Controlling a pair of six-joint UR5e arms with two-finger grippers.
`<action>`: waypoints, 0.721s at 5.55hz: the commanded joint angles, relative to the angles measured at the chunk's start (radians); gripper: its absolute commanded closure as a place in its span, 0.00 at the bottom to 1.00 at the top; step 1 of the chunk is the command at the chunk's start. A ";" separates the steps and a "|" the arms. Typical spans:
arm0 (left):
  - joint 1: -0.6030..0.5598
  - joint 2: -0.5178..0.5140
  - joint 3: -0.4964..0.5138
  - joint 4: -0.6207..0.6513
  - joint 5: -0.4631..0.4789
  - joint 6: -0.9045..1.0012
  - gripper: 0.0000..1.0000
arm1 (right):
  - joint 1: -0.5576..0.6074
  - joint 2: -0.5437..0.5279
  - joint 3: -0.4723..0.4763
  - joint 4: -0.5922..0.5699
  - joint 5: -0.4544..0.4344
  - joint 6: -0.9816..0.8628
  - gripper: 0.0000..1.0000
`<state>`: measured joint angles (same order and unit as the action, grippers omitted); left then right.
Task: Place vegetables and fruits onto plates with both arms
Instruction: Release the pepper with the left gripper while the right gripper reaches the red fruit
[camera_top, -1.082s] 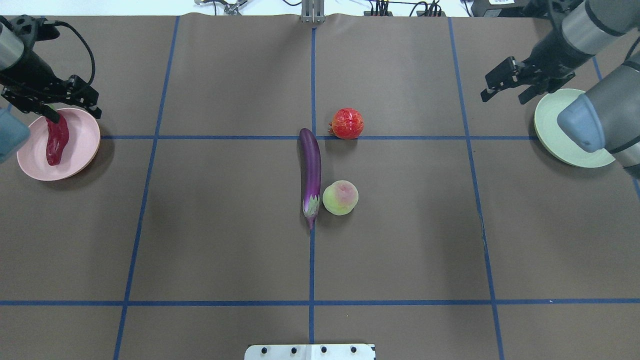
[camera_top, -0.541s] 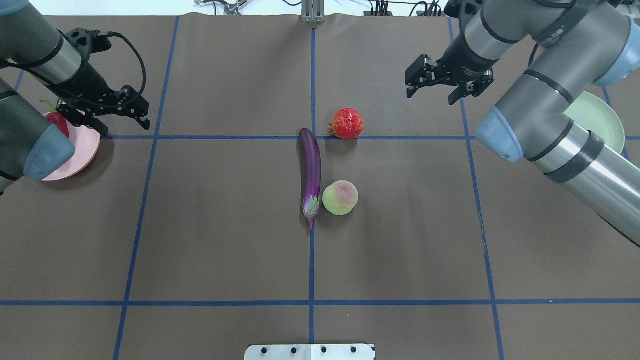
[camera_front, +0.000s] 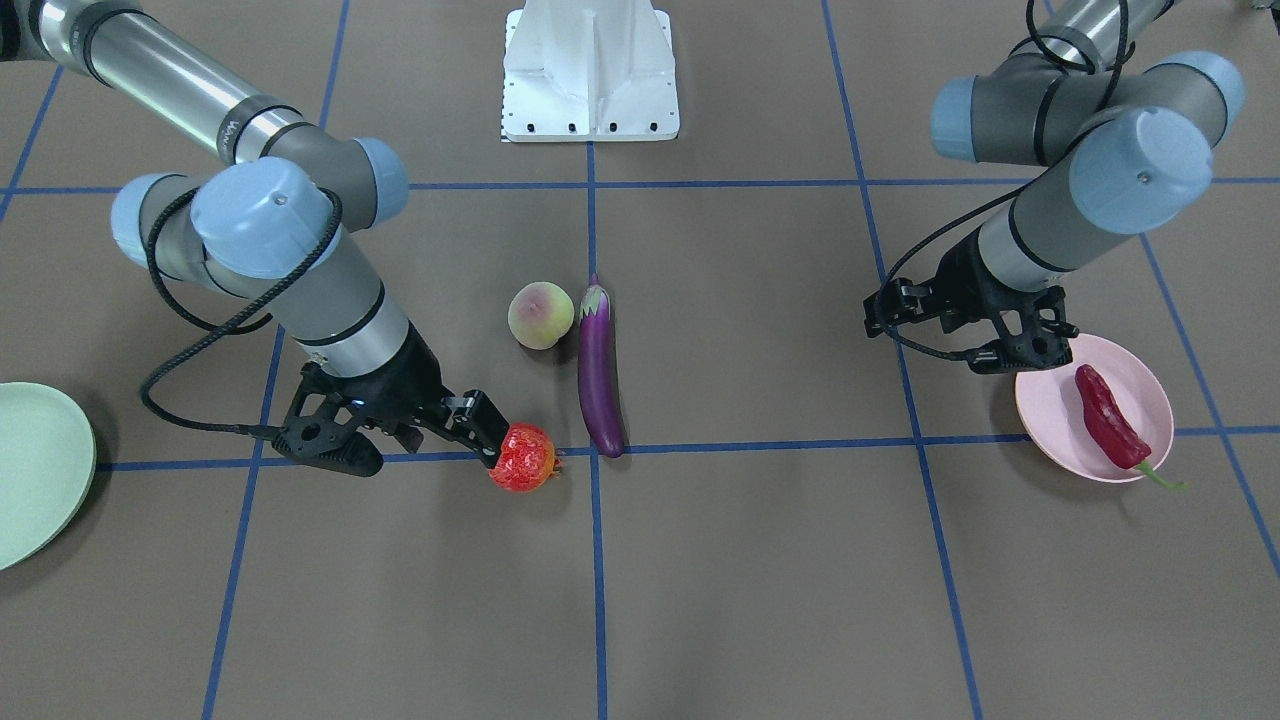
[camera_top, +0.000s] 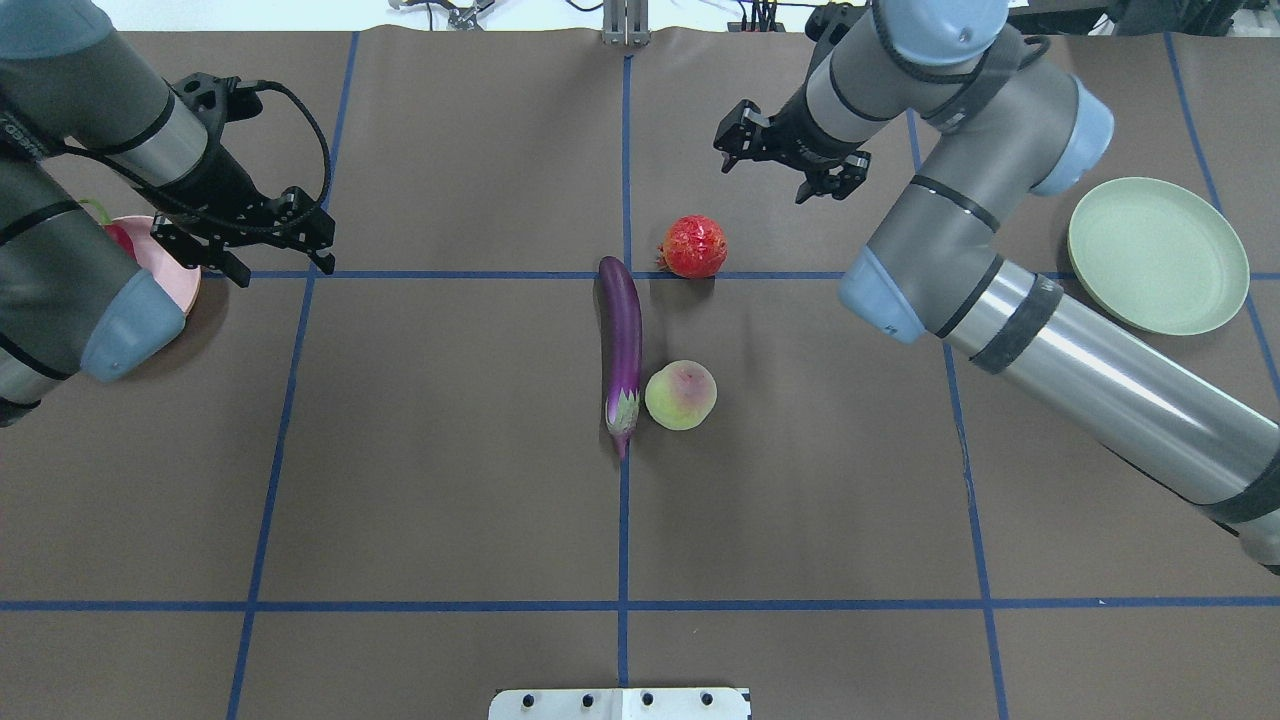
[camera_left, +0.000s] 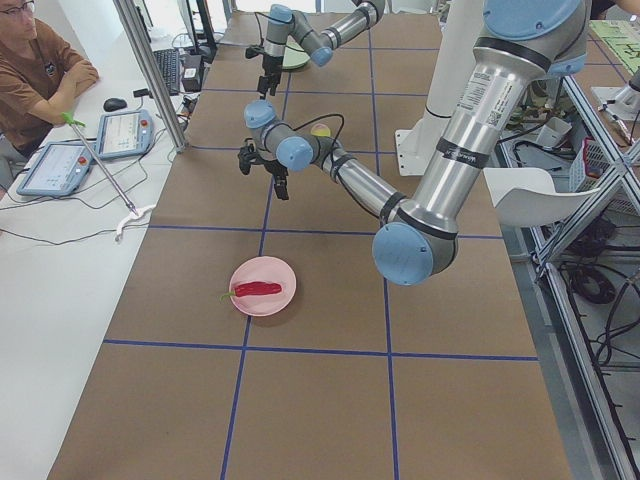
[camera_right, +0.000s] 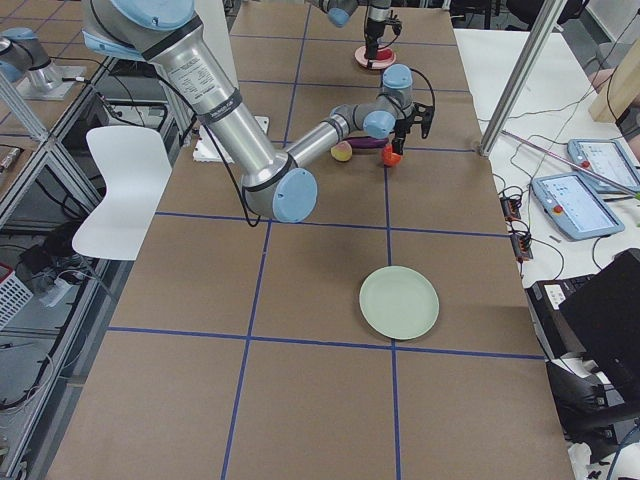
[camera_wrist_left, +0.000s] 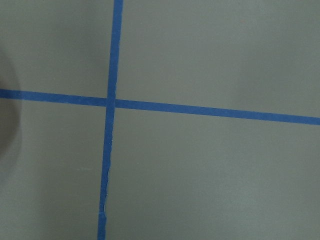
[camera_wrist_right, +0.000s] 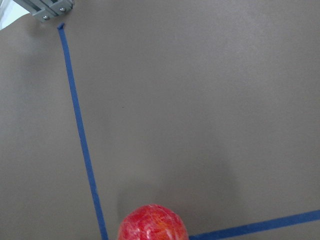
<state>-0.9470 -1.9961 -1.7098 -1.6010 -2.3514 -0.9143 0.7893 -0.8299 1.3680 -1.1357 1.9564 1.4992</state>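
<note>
The purple eggplant (camera_top: 621, 345) lies mid-table with the yellow-green peach (camera_top: 681, 396) touching its cap end. The red pomegranate (camera_top: 695, 246) sits just beyond them and shows at the bottom of the right wrist view (camera_wrist_right: 152, 223). The red chili (camera_front: 1108, 418) lies on the pink plate (camera_front: 1050, 425), which my left arm partly hides in the overhead view. The green plate (camera_top: 1158, 255) is empty at the right. My left gripper (camera_top: 275, 258) is open and empty beside the pink plate. My right gripper (camera_top: 763, 182) is open and empty, just beyond and to the right of the pomegranate.
The white base block (camera_top: 620, 703) sits at the near table edge. Blue tape lines grid the brown table. A metal post (camera_top: 625, 25) stands at the far edge. An operator (camera_left: 40, 70) and tablets (camera_left: 125, 133) are beyond the table's far side.
My right arm swung left from over the green plate to near the pomegranate. My left gripper moved right, off the pink plate, leaving the chili on it.
</note>
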 joint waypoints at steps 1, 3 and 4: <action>0.033 -0.027 0.004 0.001 0.036 -0.041 0.00 | -0.060 0.020 -0.052 0.025 -0.117 0.122 0.04; 0.039 -0.029 0.012 0.001 0.049 -0.043 0.00 | -0.097 0.014 -0.055 0.025 -0.129 0.147 0.04; 0.039 -0.029 0.013 0.001 0.049 -0.043 0.00 | -0.110 0.015 -0.063 0.027 -0.149 0.148 0.04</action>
<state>-0.9088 -2.0245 -1.6981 -1.5999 -2.3034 -0.9568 0.6920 -0.8147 1.3111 -1.1101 1.8221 1.6448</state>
